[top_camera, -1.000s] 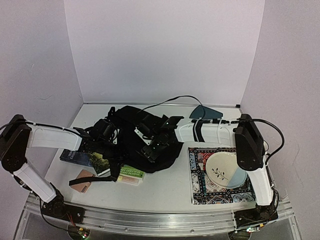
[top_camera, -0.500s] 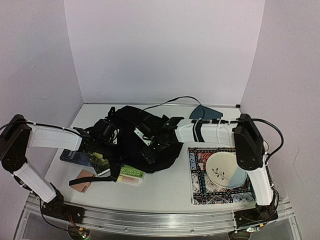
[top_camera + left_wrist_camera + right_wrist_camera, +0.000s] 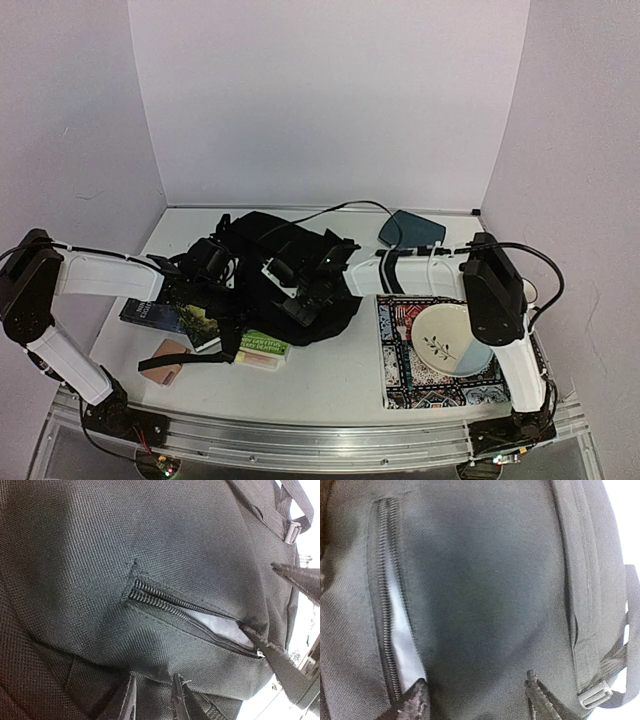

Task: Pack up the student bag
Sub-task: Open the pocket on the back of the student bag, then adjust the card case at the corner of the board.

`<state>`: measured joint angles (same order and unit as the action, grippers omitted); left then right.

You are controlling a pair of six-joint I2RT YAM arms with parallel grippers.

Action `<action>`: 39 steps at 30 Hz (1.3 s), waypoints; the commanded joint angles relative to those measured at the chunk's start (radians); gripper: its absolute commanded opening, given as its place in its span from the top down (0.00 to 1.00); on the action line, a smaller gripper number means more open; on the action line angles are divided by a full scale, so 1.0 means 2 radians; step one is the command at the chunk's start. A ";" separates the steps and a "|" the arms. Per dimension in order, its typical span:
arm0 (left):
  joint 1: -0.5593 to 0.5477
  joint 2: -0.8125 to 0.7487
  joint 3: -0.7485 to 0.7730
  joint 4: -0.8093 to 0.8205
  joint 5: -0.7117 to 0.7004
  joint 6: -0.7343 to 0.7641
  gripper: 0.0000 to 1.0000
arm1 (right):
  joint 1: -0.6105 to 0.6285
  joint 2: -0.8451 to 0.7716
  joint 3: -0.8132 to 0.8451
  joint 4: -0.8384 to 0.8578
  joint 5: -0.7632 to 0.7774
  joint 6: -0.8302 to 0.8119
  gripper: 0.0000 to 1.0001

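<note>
The student bag [image 3: 300, 262], a soft black backpack, lies slumped mid-table. Its front pocket zipper [image 3: 190, 620] is partly open, and pale lining shows through the slit. My left gripper [image 3: 222, 268] sits on the bag's left side. Its fingers stand close together, pinching a fold of bag fabric [image 3: 155, 697]. From the right, my right gripper [image 3: 300, 295] rests on the bag's front, jaws open wide over the cloth [image 3: 477, 700]. One of its fingertips [image 3: 415, 702] touches the end of the zipper [image 3: 387, 605]. A strap buckle [image 3: 595, 696] shows beside the other fingertip.
A dark blue book [image 3: 150, 312], a green book [image 3: 262, 348] and a pinkish flat item [image 3: 165, 360] lie at the bag's near-left edge. A patterned mat [image 3: 400, 370] with a plate [image 3: 452, 340] sits at the right. A teal object [image 3: 410, 228] and a black cable [image 3: 340, 205] lie behind.
My right arm has dropped and shifted slightly left over the bag, uncovering more of the teal object, and its jaws have narrowed somewhat. The left gripper has kept its hold.
</note>
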<state>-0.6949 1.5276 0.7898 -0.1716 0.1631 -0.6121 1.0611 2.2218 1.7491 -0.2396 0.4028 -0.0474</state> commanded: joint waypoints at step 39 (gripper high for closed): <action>0.120 -0.101 0.113 -0.367 -0.077 -0.024 0.12 | 0.008 -0.090 -0.075 0.082 0.059 -0.007 1.00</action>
<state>-0.5168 1.3693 1.0532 -0.7212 0.0444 -0.6209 1.0892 2.1107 1.6210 -0.0822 0.5227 -0.0961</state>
